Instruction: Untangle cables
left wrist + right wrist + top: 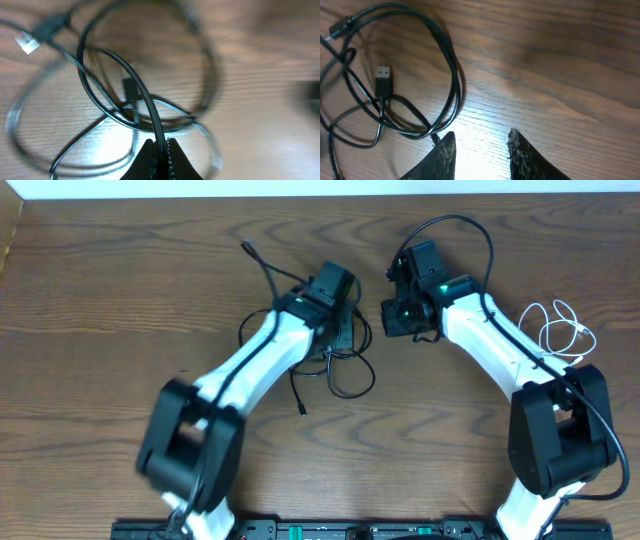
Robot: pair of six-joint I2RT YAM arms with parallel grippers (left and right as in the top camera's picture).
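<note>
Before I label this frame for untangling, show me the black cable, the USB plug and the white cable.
black cable [456, 80]: right wrist view, right side of its big loop.
USB plug [382, 74]: right wrist view, its metal end.
white cable [580, 328]: overhead view, one of its coiled loops.

No text can be read in any view. No lettering, brand mark, number or sign can be made out on the black cable [452, 75], the white cable [565, 330] or the wooden tabletop [120, 300].
</note>
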